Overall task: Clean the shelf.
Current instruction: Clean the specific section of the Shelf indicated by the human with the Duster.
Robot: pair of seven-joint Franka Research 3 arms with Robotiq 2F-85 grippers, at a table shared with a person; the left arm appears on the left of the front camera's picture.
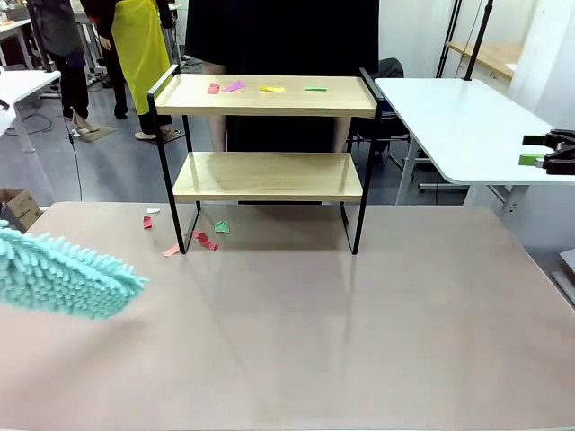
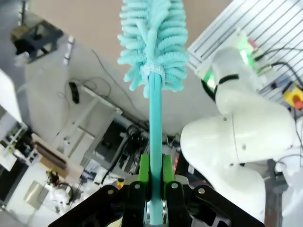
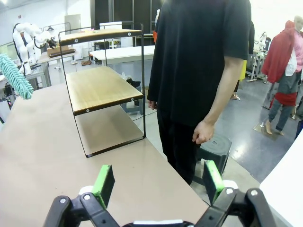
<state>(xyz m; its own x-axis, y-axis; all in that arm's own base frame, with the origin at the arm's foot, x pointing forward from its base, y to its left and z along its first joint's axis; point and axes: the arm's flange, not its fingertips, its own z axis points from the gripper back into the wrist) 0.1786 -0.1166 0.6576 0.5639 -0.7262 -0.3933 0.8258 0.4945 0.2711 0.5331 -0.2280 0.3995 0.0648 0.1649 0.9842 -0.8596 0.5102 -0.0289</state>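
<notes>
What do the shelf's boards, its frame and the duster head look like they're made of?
Shelf boards: light wood or wood-look laminate, smooth, with faint grain visible. Frame: probably metal, thin black bars with a matte look. Duster head: teal chenille microfibre, judging by its fluffy noodle strands.

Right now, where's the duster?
In the front view the duster hangs over the left side of the table, left of the shelf and nearer the robot. The left gripper clamps its handle.
</notes>
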